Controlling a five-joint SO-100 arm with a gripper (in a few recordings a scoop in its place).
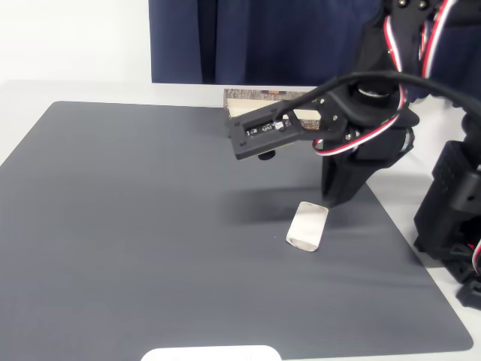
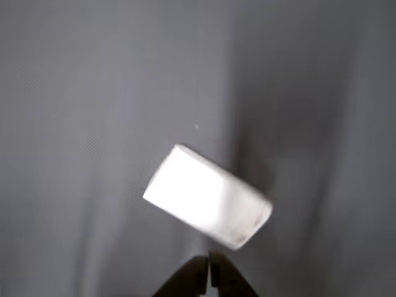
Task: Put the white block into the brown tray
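The white block (image 1: 307, 226) lies on its side on the dark grey mat, right of centre. In the wrist view the white block (image 2: 207, 198) is a bright blurred stub just above my fingertips. My gripper (image 2: 208, 275) is shut, its two tips meeting with nothing between them. In the fixed view my gripper (image 1: 333, 197) points down just behind and right of the block, apart from it. The brown tray (image 1: 252, 102) sits at the mat's far edge, mostly hidden behind my arm; only its bark-patterned wall and cream rim show.
A flat white rounded slab (image 1: 211, 353) pokes in at the mat's front edge. Black robot parts (image 1: 451, 218) stand right of the mat. A dark blue curtain (image 1: 255, 37) hangs behind the table. The mat (image 1: 135, 226) spreads wide to the left.
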